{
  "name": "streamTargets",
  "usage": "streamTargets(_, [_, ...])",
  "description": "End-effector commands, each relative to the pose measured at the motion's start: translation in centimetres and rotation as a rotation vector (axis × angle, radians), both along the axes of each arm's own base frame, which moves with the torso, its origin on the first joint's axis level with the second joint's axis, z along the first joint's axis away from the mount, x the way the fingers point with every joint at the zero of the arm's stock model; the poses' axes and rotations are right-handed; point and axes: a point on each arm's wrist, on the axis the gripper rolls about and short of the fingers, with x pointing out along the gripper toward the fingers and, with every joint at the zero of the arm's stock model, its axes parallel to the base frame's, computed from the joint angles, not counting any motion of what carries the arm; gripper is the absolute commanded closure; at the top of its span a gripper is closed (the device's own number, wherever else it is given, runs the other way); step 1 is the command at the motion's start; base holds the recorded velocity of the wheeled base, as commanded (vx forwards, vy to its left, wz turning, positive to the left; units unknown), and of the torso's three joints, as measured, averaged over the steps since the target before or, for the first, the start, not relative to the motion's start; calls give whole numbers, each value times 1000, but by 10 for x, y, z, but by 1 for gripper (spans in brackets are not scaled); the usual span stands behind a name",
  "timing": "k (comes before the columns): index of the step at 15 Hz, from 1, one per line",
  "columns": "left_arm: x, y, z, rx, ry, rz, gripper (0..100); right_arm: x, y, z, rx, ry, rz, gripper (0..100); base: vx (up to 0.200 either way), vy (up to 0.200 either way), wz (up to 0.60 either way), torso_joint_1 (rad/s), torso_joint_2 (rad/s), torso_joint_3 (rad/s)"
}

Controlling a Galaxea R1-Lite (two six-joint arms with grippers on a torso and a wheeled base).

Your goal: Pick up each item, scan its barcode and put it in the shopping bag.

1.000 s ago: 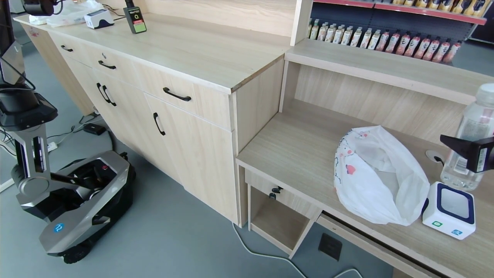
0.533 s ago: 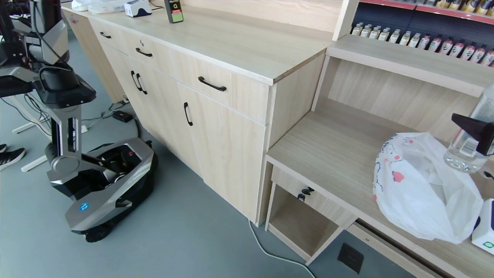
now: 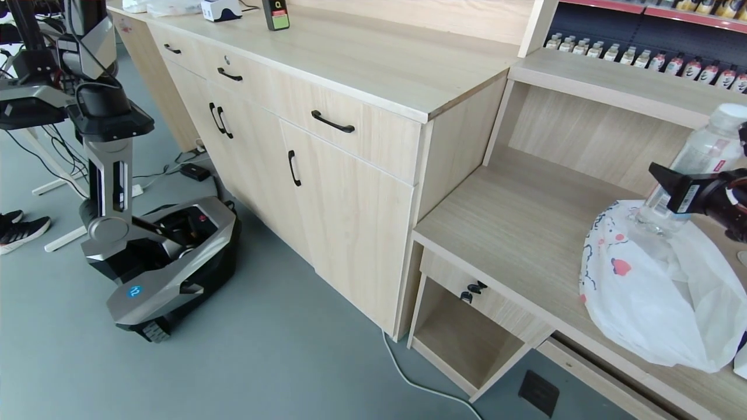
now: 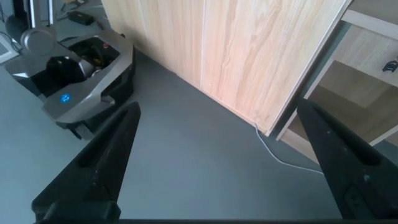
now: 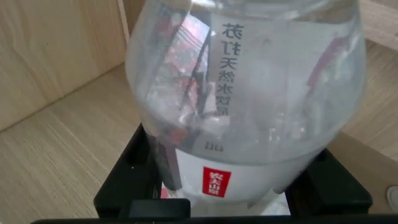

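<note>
Head view: my right gripper (image 3: 683, 189) is clamped around a clear water bottle (image 3: 703, 151) at the right edge of the frame. The bottle is tilted, white cap up and away, base down at the mouth of the shopping bag (image 3: 653, 303). The bag is white with red and blue prints, lies slumped on the low wooden desk (image 3: 513, 233) and opens toward the bottle. I cannot tell whether the base touches the plastic. Left of the desk is a taller cabinet (image 3: 350, 175) with black handles. On its top, far back, are a small white-and-blue box (image 3: 220, 9) and a dark handheld device (image 3: 276, 13). A row of small bottles (image 3: 636, 58) stands on the shelf behind the desk. Another robot (image 3: 134, 251) is parked on the grey floor at left.

Left wrist view: my left gripper (image 4: 219, 107) is spread wide with nothing between its two dark fingers (image 4: 93, 168). It hangs over the grey floor beside the cabinet side (image 4: 249, 56). The other robot's base (image 4: 81, 81) is near, and a white cable (image 4: 280, 155) lies on the floor.

Right wrist view: the water bottle (image 5: 249, 93) sits close up, with its clear body and its label of print and a red patch. My right gripper (image 5: 233, 186) has black jaws on both sides of the bottle. The desk wood (image 5: 56, 155) is behind it.
</note>
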Motion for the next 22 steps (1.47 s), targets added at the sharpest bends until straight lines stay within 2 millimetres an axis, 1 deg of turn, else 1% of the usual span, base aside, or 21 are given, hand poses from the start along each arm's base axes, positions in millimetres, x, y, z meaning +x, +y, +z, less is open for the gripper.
streamTargets(1, [0,0,0,0,-1,0,0,20,-14,-50,24,141,-30,100,0,0,0,0,0,0])
streamTargets(4, [0,0,0,0,-1,0,0,26,-14,-69,41,198,-22,100,0,0,0,0,0,0])
streamTargets(6, [0,0,0,0,1,0,0,34,-15,-80,35,187,-17,100,0,0,0,0,0,0])
streamTargets(9, [0,0,0,0,-1,0,0,40,-14,-93,30,172,-5,100,0,0,0,0,0,0])
streamTargets(11, [0,0,0,0,-1,0,0,46,-11,-102,19,150,44,100,0,0,0,0,0,0])
streamTargets(17, [0,0,0,0,-1,0,0,54,-8,-115,-8,141,64,100,0,0,0,0,0,0])
streamTargets(22, [0,0,0,0,-1,0,0,53,-8,-116,-12,138,62,100,0,0,0,0,0,0])
